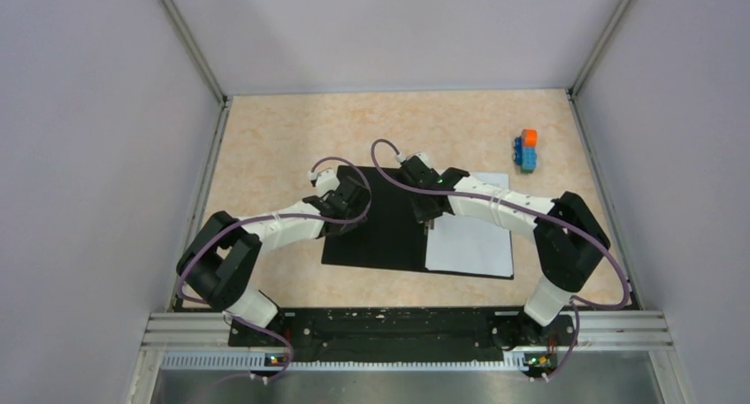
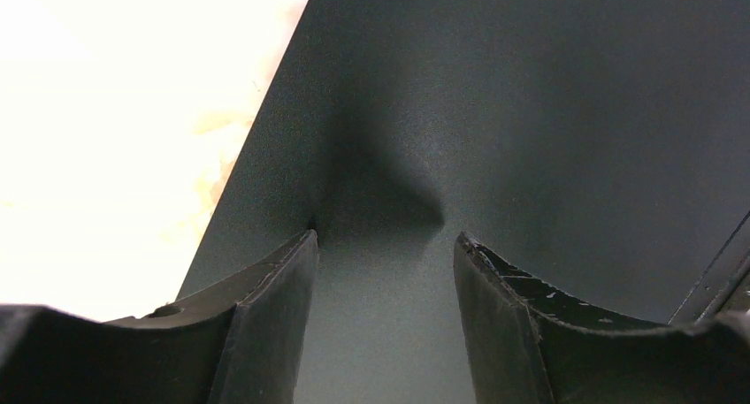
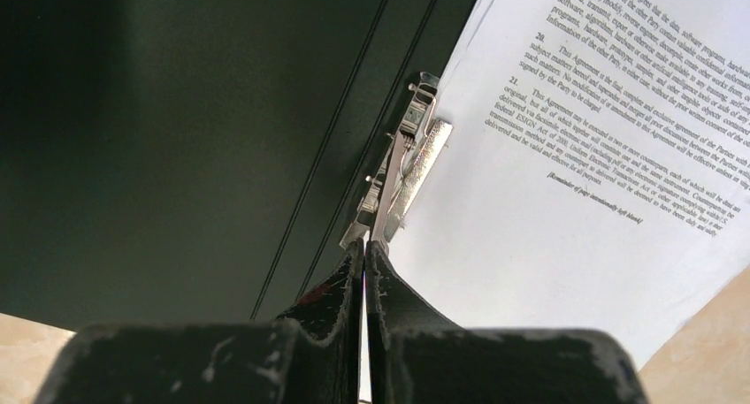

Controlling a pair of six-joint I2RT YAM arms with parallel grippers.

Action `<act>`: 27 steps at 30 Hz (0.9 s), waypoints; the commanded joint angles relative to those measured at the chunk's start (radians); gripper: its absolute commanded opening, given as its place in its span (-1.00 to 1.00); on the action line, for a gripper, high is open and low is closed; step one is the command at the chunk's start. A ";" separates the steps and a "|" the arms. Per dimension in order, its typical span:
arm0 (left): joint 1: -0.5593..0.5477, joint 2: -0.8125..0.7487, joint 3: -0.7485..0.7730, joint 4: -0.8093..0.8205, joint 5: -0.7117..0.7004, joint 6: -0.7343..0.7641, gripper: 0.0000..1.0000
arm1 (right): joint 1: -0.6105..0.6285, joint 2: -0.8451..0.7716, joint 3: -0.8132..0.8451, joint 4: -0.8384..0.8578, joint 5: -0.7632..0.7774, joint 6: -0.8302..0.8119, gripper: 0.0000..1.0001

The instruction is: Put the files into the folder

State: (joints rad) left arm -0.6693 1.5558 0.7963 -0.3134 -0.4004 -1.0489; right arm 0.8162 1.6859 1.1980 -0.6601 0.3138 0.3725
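folder (image 1: 380, 236): black inside | files (image 1: 473, 245): white, black print | clip (image 3: 409, 152): silver | table (image 1: 283, 139): mottled peach | block stack (image 1: 528, 150): orange, blue

Both the left arm (image 1: 279, 229) and the right arm (image 1: 495, 208) wear white shells between chunky black joints, and a purple cable (image 1: 384, 141) loops loosely along each. The left gripper (image 2: 385, 238) and right gripper (image 3: 364, 245) have matte black fingers, scuffed and flecked pale along the edges. A tiny green light (image 1: 435, 188) glows at the right wrist.
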 commanded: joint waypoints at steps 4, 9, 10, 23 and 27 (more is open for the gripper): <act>0.018 0.095 -0.068 -0.051 0.104 -0.043 0.27 | 0.009 -0.054 -0.072 0.029 -0.018 0.016 -1.00; 0.020 0.097 -0.068 -0.052 0.107 -0.045 0.27 | 0.008 -0.049 -0.114 0.061 -0.039 0.017 -1.00; 0.020 0.098 -0.067 -0.053 0.106 -0.045 0.27 | 0.009 -0.047 -0.120 0.066 -0.042 0.020 -1.00; 0.020 0.109 -0.059 -0.059 0.108 -0.045 0.27 | 0.008 -0.022 -0.204 0.092 -0.033 0.020 -1.00; 0.020 0.114 -0.057 -0.060 0.109 -0.045 0.27 | 0.007 -0.012 -0.221 0.088 -0.017 0.027 -1.00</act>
State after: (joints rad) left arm -0.6590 1.5669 0.8017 -0.3138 -0.3862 -1.0542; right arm 0.8162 1.6516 1.0290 -0.4850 0.2756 0.3897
